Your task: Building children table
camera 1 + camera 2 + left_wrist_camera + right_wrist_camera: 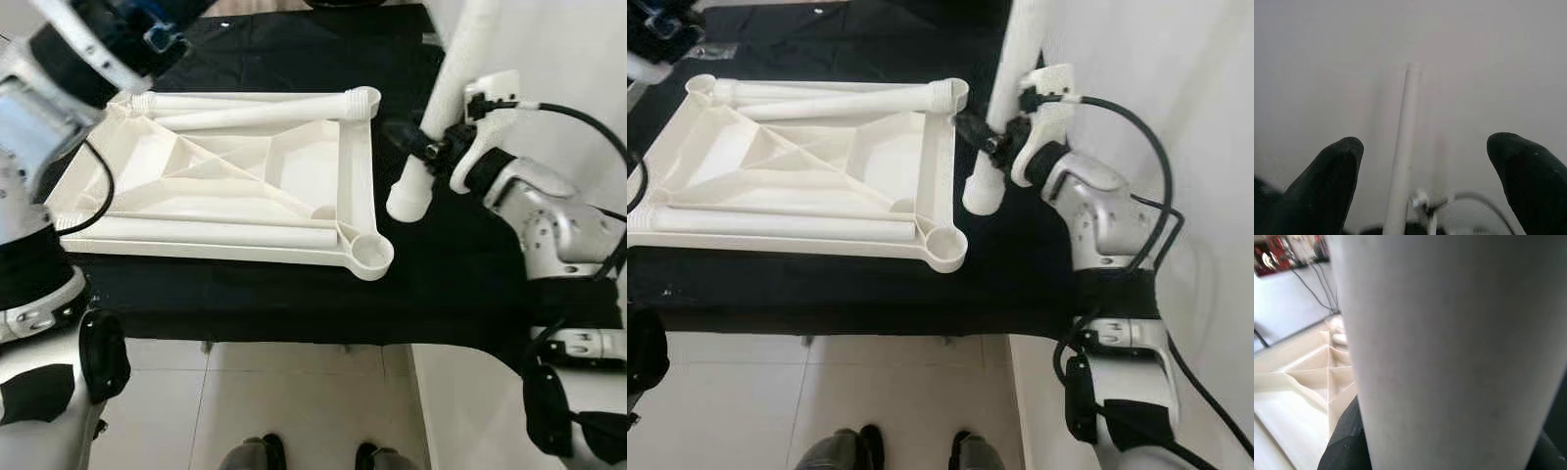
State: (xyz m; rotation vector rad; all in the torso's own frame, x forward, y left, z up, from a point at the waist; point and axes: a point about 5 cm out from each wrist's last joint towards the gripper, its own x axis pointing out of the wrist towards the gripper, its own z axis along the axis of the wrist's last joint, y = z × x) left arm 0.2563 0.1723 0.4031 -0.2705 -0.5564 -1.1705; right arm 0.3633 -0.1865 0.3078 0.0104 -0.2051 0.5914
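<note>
Lying upside down on the black cloth, the white ribbed plastic tabletop carried 3 loose white tube legs. Just beside its right edge, my right gripper clamped a 4th white leg upright. My left gripper was raised, fingers spread wide, holding nothing.

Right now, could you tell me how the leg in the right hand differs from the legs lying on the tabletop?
The held leg stands nearly upright beside the tabletop, its lower end above the black cloth; the lying legs rest flat inside the upturned tabletop. The held leg is clamped by the right hand; the lying legs are untouched. All are white tubes, and none sits in a corner socket yet.
</note>
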